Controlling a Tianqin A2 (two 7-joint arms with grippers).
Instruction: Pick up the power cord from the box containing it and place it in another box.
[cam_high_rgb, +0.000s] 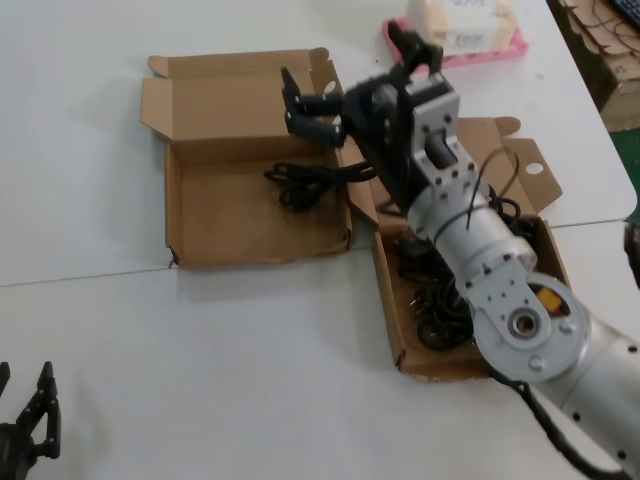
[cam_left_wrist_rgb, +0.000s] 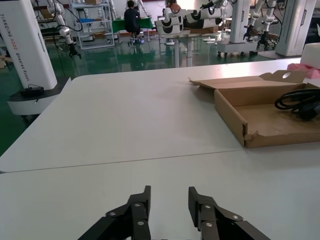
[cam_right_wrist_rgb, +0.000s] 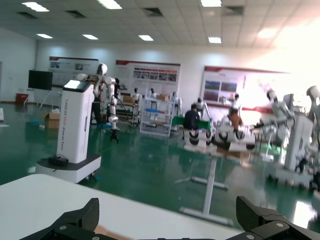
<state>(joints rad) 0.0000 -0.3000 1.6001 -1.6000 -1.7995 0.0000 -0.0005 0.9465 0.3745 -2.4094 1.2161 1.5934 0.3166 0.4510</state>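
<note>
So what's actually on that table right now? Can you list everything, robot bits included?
Left box: 1, brown cardboard, lid open, left-centre of the table.
Power cord: 1, black, small bundle lying in the left box near its right wall.
Right box: 1, brown cardboard, lid open, beside the left box, partly hidden by the right arm.
Cord tangle: 1 heap, black, inside the right box.
Tissue pack: 1, pale with a pink base, far edge of the table.
Table: 1, white, under everything.
Right end effector: 1, black, fingers open, above the left box's back wall, holding nothing.
Left end effector: 1, black, fingers open, low over the table's near left corner, idle.
</note>
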